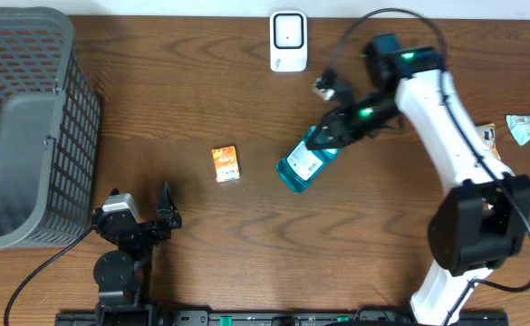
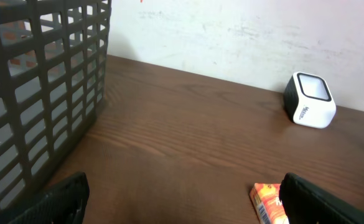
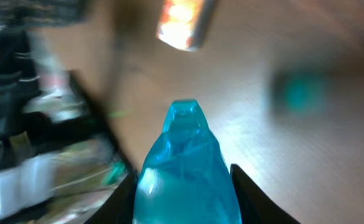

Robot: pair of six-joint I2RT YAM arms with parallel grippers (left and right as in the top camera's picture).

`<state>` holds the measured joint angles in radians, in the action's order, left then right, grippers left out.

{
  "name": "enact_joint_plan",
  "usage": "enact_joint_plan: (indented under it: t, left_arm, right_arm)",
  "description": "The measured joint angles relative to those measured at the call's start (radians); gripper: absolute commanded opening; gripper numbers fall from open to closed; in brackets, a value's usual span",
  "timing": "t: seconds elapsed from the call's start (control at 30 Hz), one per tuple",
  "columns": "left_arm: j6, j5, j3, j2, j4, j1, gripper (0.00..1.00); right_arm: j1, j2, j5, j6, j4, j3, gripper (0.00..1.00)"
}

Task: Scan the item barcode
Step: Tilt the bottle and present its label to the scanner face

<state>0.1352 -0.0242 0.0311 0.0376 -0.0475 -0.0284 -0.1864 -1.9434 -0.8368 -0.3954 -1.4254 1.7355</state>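
A blue transparent bottle (image 1: 301, 163) with a white barcode label is held slanted above mid-table, its base pointing toward the front left. My right gripper (image 1: 331, 138) is shut on its upper part. The blurred right wrist view has the bottle (image 3: 185, 174) filling the space between both black fingers (image 3: 247, 196). The white scanner (image 1: 288, 41) stands at the back edge, well apart from the bottle, and appears in the left wrist view as the scanner (image 2: 310, 99). My left gripper (image 1: 147, 217) rests open near the front left with nothing between its fingers (image 2: 51, 199).
A small orange box (image 1: 226, 164) lies left of the bottle, close to my left gripper's right finger (image 2: 266, 202). A grey mesh basket (image 1: 29, 118) fills the left side. A teal packet (image 1: 529, 127) lies at the right edge.
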Motion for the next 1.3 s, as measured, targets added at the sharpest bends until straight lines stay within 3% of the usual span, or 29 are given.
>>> enact_joint_plan:
  t: [0.17, 0.27, 0.8, 0.93, 1.07, 1.3]
  left_arm:
    - [0.0, 0.0, 0.0, 0.0, 0.0, 0.0, 0.98]
    - [0.0, 0.0, 0.0, 0.0, 0.0, 0.0, 0.98]
    - [0.0, 0.0, 0.0, 0.0, 0.0, 0.0, 0.98]
    - [0.0, 0.0, 0.0, 0.0, 0.0, 0.0, 0.98]
    - [0.0, 0.0, 0.0, 0.0, 0.0, 0.0, 0.98]
    - [0.0, 0.0, 0.0, 0.0, 0.0, 0.0, 0.98]
  right_arm:
    - [0.101, 0.008, -0.189, -0.232, -0.257, 0.004, 0.01]
    - [0.135, 0.021, -0.235, -0.314, -0.266, 0.003, 0.01]
    - [0.114, 0.058, -0.182, -0.393, -0.207, -0.005, 0.01]
    - [0.087, 0.075, -0.082, -0.229, 0.017, -0.008, 0.01]
    - [0.049, 0.076, 0.269, 0.13, 0.253, -0.01, 0.01]
    - [-0.085, 0.076, 0.764, 0.417, 0.388, -0.013, 0.01]
